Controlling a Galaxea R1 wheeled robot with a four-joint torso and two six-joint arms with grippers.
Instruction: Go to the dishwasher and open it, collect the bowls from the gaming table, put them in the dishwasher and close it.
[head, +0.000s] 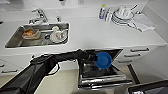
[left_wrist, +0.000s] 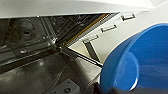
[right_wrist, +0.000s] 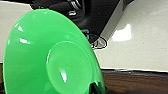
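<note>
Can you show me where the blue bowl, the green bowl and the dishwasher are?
Round deep blue plastic bowl (head: 103, 60): head view, on its underside.
Wide lime-green plastic bowl (right_wrist: 50, 57): right wrist view, on its base.
Open stainless steel dishwasher (head: 105, 81): head view, on its lowered door.

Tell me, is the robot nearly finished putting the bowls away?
Not yet. The dishwasher is already open, its door folded down. The left claw holds a blue bowl over the open machine, not set down yet. A green bowl fills the right wrist view, seemingly held by that arm. Both bowls still need to go in, and the door still needs closing.
</note>
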